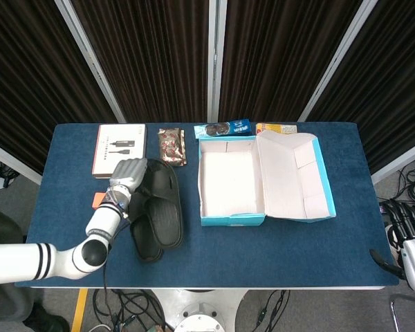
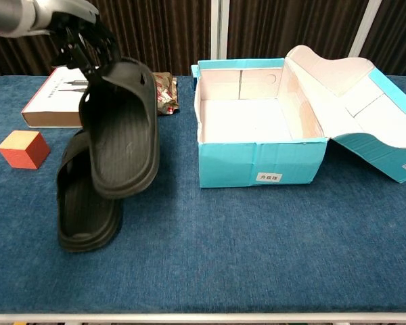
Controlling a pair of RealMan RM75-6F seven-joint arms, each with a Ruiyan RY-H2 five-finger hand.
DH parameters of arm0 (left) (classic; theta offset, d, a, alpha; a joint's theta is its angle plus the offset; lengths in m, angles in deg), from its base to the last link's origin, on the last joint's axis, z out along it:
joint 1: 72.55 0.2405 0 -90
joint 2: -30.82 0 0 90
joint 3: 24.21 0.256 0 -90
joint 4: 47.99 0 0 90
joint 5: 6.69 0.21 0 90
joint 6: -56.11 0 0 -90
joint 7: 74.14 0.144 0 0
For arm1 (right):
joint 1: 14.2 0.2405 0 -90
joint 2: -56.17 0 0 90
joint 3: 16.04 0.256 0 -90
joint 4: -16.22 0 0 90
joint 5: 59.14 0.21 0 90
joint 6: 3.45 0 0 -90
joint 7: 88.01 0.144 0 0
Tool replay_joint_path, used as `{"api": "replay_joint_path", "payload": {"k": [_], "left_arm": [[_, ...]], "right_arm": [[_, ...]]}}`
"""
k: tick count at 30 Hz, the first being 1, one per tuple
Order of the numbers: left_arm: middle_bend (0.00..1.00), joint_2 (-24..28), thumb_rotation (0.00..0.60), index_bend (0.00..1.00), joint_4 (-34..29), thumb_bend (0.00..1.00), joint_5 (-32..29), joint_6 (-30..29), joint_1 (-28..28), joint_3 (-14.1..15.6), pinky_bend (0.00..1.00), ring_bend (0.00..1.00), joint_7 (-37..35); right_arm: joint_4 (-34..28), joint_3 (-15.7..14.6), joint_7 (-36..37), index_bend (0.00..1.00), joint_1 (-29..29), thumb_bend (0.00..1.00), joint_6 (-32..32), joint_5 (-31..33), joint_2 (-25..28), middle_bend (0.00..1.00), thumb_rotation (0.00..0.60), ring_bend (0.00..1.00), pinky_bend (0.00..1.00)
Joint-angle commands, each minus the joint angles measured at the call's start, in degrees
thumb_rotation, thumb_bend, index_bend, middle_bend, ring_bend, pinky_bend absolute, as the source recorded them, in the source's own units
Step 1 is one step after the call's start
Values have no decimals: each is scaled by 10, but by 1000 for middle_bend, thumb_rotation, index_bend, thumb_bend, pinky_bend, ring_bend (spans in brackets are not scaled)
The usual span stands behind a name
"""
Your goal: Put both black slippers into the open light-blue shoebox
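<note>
Our left hand (image 2: 78, 27) holds one black rubber slipper (image 2: 120, 128) aloft; open light-blue cardboard shoebox (image 2: 257, 162) empty, both slippers left.

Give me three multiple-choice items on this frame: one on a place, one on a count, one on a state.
1. Where does the orange block lie?
A. Inside the shoebox
B. On the table left of the slippers
C. On the box lid

2. How many black slippers are off the table?
A. None
B. One
C. Two

3. What is in the light-blue shoebox?
A. Both slippers
B. One slipper
C. Nothing

Key: 1 B, the block sits on the blue cloth beside the slipper still lying flat. 2 B, the left hand grips the lifted slipper by its strap end so it hangs tilted in the air, while the other one lies on the table. 3 C, both views show only the bare pale floor of the box.
</note>
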Motion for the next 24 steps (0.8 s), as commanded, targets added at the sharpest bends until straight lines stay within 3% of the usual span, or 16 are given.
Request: {"api": "replay_joint_path", "payload": {"k": [1,8,12,18,24], "left_arm": [[580,31,600,500,4,0,97,45,68,-46,773,633,-122],[560,20,600,494,33,0,234,120,147,-105,752,494,-322],[552,-10,600,488,67,0,307,140,168,-131,745,484,-406],[549,-75,600,482,139,0,389,171,151,-142,704,467,-475],[543,-141,600,469,241,0,427,237,96,-150,653,446,-520]], "right_arm": [[-2,0,-2,0,-1,106,-1,0,0,44,600,0,0],[-5,0,-6,0,-1,106,-1,2,-1,44,600,0,0],[-6,1,-9,0,-2,106,-2,3,0,44,600,0,0],[-10,1,-14,0,-2,106,-2,2,1,43,600,0,0],[-15,1,-18,0,-2,106,0,5,4,44,600,0,0]]}}
